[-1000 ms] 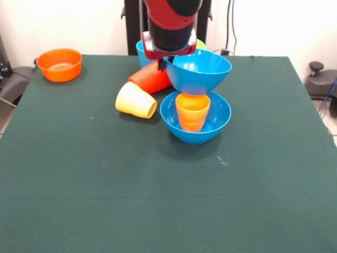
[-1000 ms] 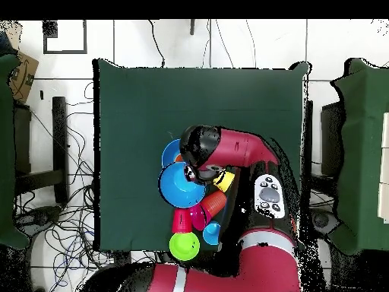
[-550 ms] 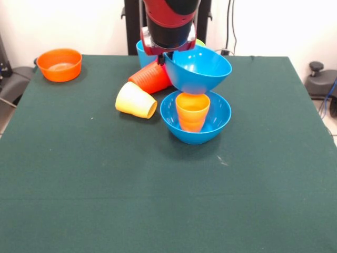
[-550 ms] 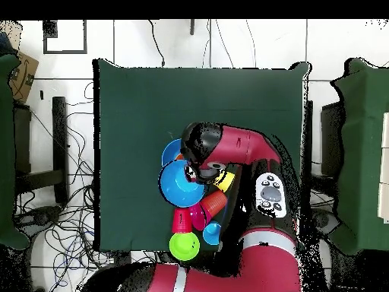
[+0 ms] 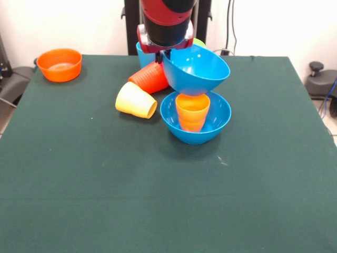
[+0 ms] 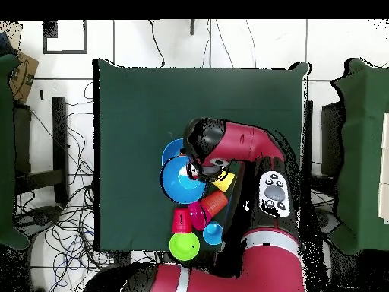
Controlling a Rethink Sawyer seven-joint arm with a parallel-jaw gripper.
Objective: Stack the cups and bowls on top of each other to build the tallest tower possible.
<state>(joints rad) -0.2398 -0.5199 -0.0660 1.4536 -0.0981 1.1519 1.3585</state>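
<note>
Far left on the green counter [image 5: 105, 200] sits the small orange bowl [image 5: 59, 64], alone near the corner, well apart from everything else. Moving right, the pale yellow cup [image 5: 136, 100] lies on its side, mouth turned toward the camera side, and just behind it the red cup [image 5: 149, 78] is also tipped over, the two touching or nearly so. Behind the red cup a light blue cup [image 5: 141, 52] peeks out beside the arm, and a sliver of lime-green bowl [image 5: 199, 42] shows at the arm's other side. Centre now: the tool [image 5: 165, 54] is clenched on the rim of a large blue bowl [image 5: 196, 70], holding it in the air, tilted, its opening facing up and toward the camera. Directly under it, the second large blue bowl [image 5: 195, 118] rests on the counter with an orange cup [image 5: 192, 111] standing upright inside it. The lifted bowl's base hangs right over that cup's mouth; touching or just clear, I cannot tell. From overhead, the lifted bowl overlaps the lower one, with a pink-red cup [image 6: 199, 216] nearer the base.
</note>
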